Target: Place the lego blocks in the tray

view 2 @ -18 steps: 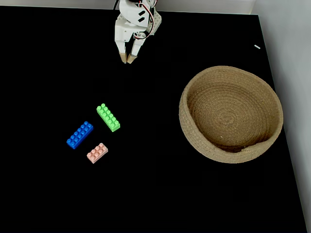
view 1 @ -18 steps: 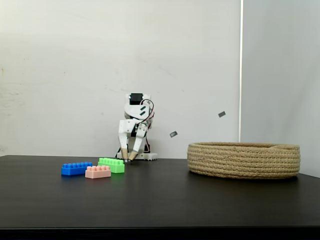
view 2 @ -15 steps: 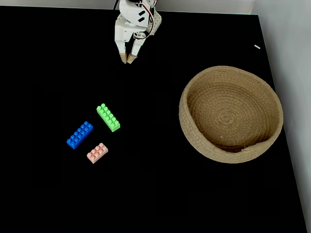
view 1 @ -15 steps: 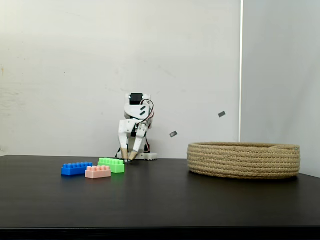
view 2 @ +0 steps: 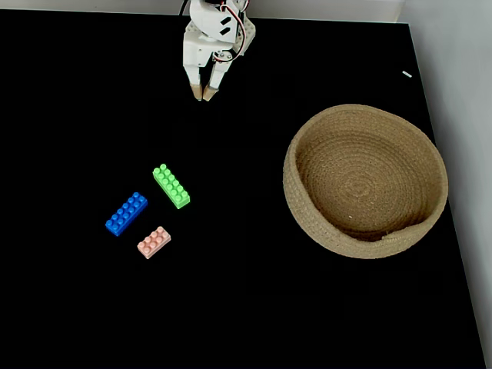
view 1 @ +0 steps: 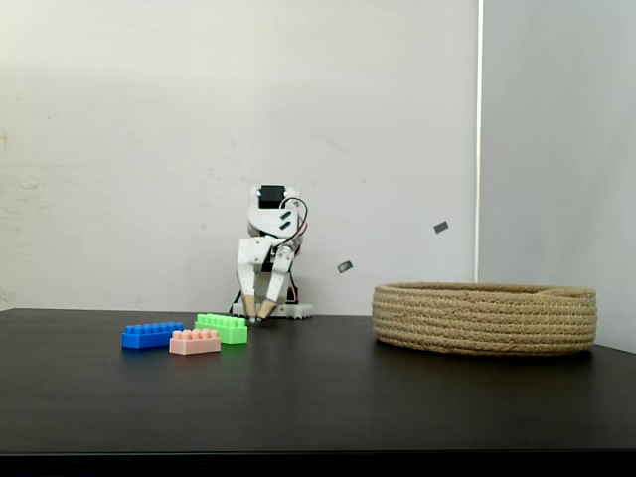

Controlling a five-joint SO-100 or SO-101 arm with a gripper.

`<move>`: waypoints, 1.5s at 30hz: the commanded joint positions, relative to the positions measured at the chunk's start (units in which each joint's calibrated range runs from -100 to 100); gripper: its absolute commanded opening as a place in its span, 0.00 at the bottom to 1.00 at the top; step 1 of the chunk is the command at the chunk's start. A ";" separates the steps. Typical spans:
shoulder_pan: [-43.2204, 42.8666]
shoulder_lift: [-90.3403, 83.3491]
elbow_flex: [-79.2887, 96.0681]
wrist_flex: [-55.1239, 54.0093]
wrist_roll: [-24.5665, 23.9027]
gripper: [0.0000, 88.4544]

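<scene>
So far we have moved none of the 3 bricks: the gripper (view 2: 204, 97) hangs empty with its tips nearly together, the green brick (view 2: 171, 186), blue brick (view 2: 127, 214) and pink brick (view 2: 154, 242) lie well ahead of it, and the basket (view 2: 307, 223) sits off to its side.

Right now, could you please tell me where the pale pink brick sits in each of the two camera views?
Low side-on fixed view: pink brick at lower left, frontmost, overlapping the green brick.
Top-down fixed view: pink brick at lower left, apart from the others.
Shared landmark: the rope basket, on the right in both fixed views.
</scene>
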 commanded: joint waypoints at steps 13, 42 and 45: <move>-0.23 -0.58 0.71 0.11 0.39 0.00; -0.48 -0.58 0.71 0.11 0.78 0.00; -0.56 -0.58 0.71 0.11 0.98 0.00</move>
